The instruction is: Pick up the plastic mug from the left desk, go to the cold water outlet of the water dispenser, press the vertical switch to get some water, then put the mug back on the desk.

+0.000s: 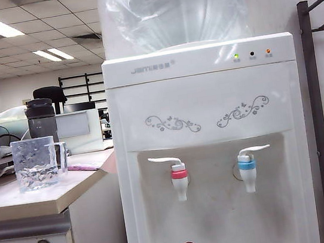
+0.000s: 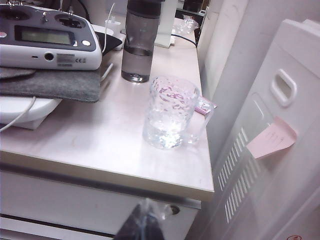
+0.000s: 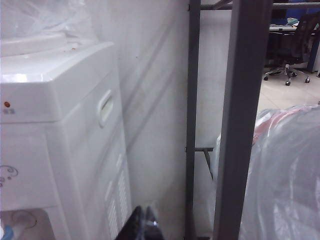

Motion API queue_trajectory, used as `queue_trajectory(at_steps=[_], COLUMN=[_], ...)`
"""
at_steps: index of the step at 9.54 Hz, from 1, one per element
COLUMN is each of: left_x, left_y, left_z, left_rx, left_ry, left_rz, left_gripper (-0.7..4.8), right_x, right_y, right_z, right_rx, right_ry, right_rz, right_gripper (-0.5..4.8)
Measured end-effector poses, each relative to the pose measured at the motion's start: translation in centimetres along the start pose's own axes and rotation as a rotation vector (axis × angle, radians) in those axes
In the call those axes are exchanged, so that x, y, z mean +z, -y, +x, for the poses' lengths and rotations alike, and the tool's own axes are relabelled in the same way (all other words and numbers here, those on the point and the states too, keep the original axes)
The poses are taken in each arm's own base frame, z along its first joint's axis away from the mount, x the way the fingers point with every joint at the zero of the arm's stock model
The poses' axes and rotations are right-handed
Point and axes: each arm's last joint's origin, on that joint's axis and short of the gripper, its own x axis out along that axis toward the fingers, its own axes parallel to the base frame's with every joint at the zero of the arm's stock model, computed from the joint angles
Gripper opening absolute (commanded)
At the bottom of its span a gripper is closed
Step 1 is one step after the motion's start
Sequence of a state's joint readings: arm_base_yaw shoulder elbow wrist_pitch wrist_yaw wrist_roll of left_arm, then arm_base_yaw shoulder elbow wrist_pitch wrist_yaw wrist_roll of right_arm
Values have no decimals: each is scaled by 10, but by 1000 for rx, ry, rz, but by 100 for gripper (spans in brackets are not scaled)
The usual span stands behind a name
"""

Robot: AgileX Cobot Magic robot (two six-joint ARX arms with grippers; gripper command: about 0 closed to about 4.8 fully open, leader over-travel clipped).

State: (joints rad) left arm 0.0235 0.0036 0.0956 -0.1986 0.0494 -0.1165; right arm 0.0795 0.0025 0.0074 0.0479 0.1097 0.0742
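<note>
beside the counter the water dispenser is waiting, nothing begun yet. the plastic mug is sitting near the counter's front right corner, ungrasped. the left tool is hanging closed and empty in front of the counter's front edge; the right tool, mostly cropped, is looking closed.

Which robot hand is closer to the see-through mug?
Left. The left gripper hangs shut in front of the desk edge, facing the mug. The right gripper, shut too, is beside the water dispenser, with no mug in sight.
</note>
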Motion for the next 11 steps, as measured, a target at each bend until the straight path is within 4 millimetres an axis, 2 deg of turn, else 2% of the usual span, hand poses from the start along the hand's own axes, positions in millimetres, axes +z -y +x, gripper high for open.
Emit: queue_trajectory(at_steps=[6,9,11], left_x=[0,-13,-12], left_y=[0,-1,-2], left_z=[0,5,5], left_rx=[0,-8,8], left_ry=[0,-24,-19], left_rz=[0,6,9], left_gripper=[-6,-6,-6], right_x=[-1,-1,-1], right_y=[0,0,0], right_z=[0,0,0], right_rx=[-1,-1,-1], right_ry=[-12,-12,-12], right_rz=[-1,-1,-1], right_gripper=[-1,-1,-1])
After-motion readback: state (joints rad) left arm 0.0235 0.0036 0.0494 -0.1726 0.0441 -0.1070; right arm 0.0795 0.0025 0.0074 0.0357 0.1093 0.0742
